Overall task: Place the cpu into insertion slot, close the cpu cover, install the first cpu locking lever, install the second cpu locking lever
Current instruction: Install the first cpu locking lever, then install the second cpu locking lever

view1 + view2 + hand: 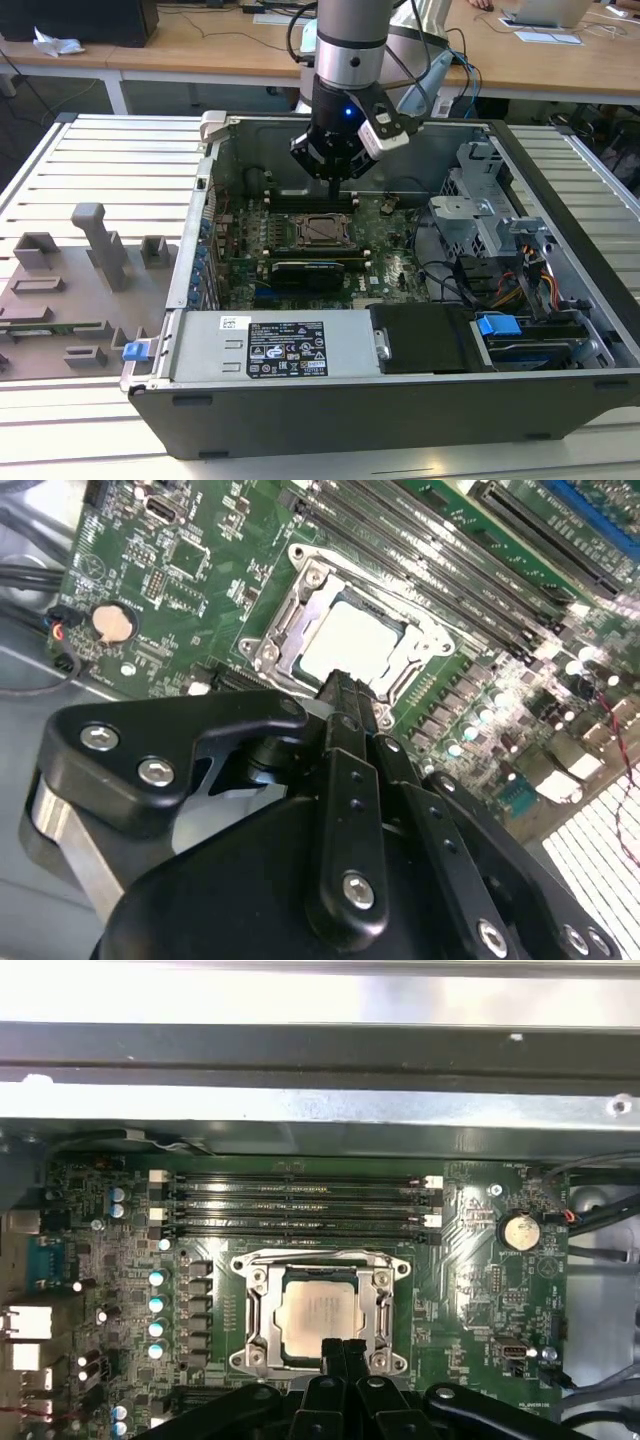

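The cpu (322,1316) lies flat and square in the insertion slot (256,1312), just beyond the closed, empty gripper (343,1352).

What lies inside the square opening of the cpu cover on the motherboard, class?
Inside the cpu cover, the cpu shows its silver-grey top, seated in the insertion slot. The socket's centre beneath the chip is covered. The gripper hides the chip's nearest edge.
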Available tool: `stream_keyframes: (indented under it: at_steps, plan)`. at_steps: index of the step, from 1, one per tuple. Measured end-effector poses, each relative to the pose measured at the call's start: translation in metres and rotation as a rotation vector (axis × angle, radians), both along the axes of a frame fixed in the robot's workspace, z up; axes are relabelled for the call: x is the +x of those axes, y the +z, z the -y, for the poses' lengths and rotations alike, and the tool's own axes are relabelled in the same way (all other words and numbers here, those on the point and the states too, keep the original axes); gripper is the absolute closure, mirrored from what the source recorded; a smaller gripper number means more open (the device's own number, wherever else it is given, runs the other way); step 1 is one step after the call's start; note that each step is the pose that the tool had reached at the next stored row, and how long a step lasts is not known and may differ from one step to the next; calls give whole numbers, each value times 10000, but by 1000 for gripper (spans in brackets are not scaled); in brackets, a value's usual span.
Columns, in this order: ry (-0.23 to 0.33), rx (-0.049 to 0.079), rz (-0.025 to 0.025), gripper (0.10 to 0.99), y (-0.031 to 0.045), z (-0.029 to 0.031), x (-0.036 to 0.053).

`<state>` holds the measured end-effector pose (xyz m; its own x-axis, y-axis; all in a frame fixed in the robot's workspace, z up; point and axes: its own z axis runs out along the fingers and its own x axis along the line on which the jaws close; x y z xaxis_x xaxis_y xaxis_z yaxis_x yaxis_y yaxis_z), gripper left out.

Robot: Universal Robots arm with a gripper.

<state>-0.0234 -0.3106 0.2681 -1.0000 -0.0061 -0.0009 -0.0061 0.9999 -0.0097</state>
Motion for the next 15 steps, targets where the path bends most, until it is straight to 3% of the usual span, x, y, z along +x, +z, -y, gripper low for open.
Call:
stream_keyframes:
  at_steps: [8, 15]
  plan:
    - [0, -2, -1, 980, 4, 0, 0]
    - [0, -2, -2, 980, 1, 100, -1]
